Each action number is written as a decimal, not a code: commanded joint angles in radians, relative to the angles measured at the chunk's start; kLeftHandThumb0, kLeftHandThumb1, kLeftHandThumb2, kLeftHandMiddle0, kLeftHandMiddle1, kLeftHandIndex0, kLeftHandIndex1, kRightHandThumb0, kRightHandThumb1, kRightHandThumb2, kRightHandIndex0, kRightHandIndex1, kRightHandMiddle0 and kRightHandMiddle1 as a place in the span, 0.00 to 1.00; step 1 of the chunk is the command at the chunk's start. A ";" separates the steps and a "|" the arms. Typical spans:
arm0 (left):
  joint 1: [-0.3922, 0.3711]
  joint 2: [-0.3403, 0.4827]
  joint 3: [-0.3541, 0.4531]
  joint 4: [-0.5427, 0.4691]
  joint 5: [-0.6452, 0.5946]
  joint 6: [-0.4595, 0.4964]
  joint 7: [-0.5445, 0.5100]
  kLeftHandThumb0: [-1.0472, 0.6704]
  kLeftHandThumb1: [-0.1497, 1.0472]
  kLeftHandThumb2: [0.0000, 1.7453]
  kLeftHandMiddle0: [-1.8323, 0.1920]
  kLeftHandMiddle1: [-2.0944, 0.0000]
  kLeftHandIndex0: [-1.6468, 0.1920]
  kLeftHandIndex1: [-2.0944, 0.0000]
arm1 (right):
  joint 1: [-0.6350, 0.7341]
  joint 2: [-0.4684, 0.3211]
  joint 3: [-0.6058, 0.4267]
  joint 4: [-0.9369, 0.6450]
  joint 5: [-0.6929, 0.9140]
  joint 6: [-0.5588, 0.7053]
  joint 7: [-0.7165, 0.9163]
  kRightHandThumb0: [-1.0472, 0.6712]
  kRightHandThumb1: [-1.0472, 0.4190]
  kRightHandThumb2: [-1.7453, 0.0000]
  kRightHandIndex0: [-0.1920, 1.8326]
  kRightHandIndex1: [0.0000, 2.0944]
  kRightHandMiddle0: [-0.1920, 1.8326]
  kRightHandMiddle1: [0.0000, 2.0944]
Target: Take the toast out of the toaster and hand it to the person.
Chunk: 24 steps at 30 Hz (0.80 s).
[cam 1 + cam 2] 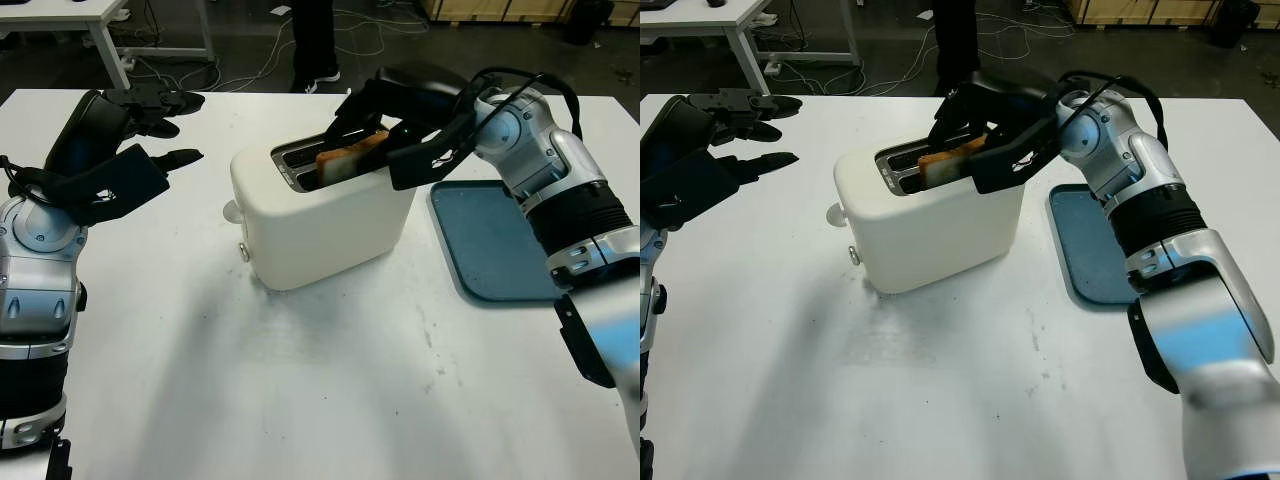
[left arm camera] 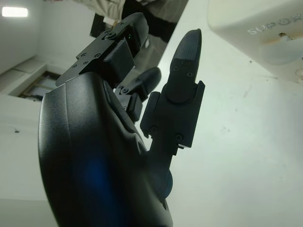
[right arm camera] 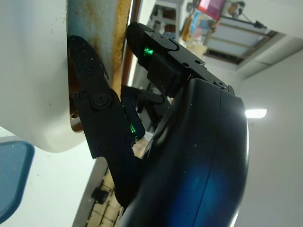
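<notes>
While the white table (image 1: 300, 400) carries everything, the scene reads as follows.

Toaster: a cream-white, rounded two-slot plastic toaster (image 1: 320, 220) stands near the middle of the table, a small round knob on its near-left end.

Toast: a golden-brown slice of toast (image 1: 348, 158) sticks up, tilted, out of one of the toaster's top slots.

Right hand: the robot's black three-finger right hand (image 1: 385, 130) is over the toaster's top, its fingers (image 3: 97, 101) open around the slice, one on each side, not yet gripping it.

Left hand: the black left hand (image 1: 150, 125) hangs above the table well left of the toaster, open and holding nothing.

Tray: a flat blue-grey rectangular tray (image 1: 495, 240) lies just right of the toaster, under the right forearm.

Person: dark trouser legs and shoes (image 1: 315, 45) stand on the floor beyond the table's far edge.
</notes>
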 commanded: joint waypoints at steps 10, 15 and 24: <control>0.007 -0.002 0.002 -0.001 -0.004 -0.001 0.003 0.37 0.89 0.06 0.70 0.64 0.51 1.00 | 0.051 0.007 0.012 -0.006 0.032 -0.017 0.085 0.42 0.21 1.00 0.53 0.26 0.65 0.03; 0.011 -0.001 0.004 0.000 -0.005 -0.009 0.005 0.37 0.89 0.06 0.70 0.63 0.51 1.00 | 0.056 -0.003 0.018 -0.016 0.041 -0.032 0.126 0.47 0.15 0.99 0.58 0.32 0.67 0.03; 0.012 -0.002 0.004 -0.004 -0.006 -0.005 0.003 0.38 0.89 0.06 0.70 0.64 0.51 1.00 | 0.030 -0.026 0.075 0.007 -0.024 -0.097 0.118 0.30 0.09 0.93 0.59 0.70 0.72 0.11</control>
